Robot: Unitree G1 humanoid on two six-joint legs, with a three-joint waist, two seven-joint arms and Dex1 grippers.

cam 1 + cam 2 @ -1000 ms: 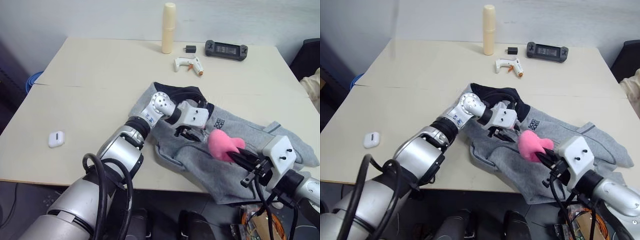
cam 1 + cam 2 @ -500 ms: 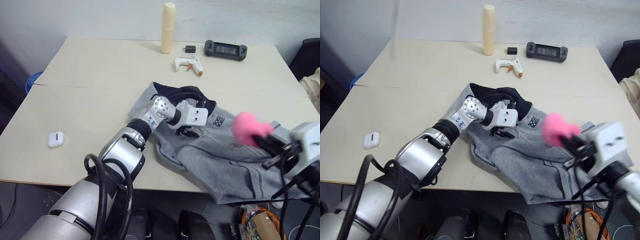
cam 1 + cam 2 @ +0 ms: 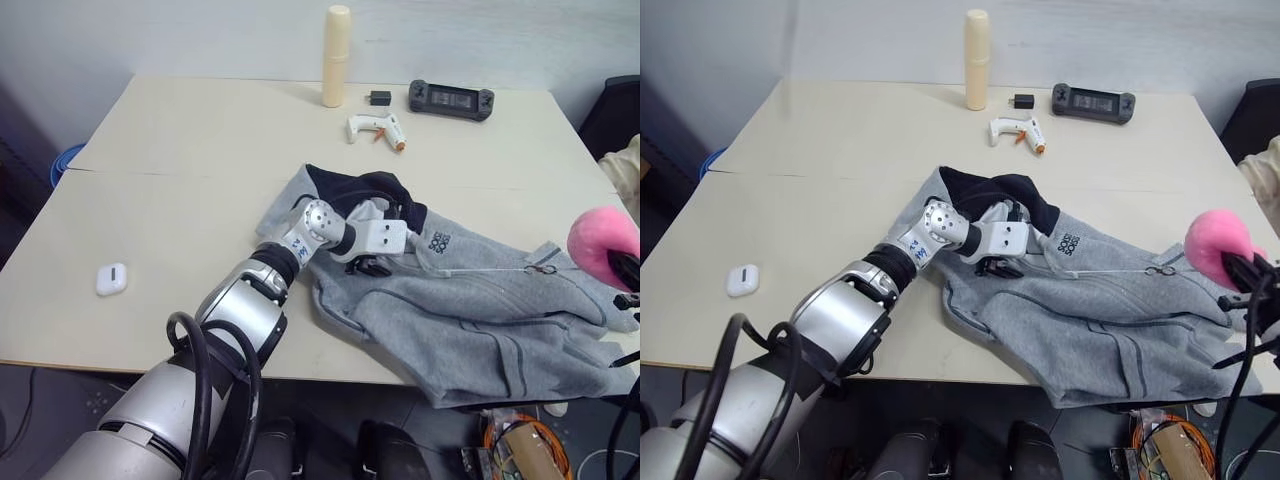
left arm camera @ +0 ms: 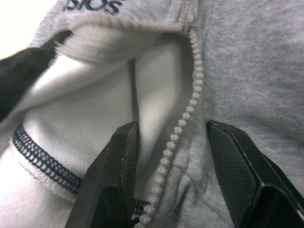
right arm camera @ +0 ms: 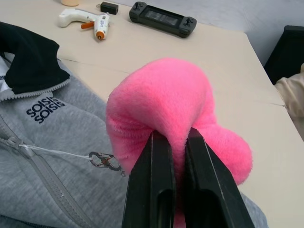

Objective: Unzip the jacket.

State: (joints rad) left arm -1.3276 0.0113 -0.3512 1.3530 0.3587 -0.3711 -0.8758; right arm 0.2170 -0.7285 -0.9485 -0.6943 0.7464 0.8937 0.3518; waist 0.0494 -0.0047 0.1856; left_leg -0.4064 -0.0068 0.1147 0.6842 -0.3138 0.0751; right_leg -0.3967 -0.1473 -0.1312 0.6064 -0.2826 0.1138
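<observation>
The jacket (image 3: 470, 310) lies flat on the surface (image 3: 180, 200), its zipper parted only near the collar. My left gripper (image 4: 171, 185), jaws parted, pins the fabric beside the zipper teeth (image 4: 190, 95). My right gripper (image 5: 171, 185) is clenched on the pink plush toy (image 5: 166, 109), tethered by a cord to the zipper slider (image 5: 14, 142). I judge the pulling step underway; next I should draw the toy farther along the zipper line.

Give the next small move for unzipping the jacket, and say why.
Probably keep drawing the right tool, shut on the pink plush, further away from the collar. A thin cord runs taut from the plush side to the zipper slider, which still sits near the collar of the jacket, while the left tool straddles the opened teeth there.
</observation>
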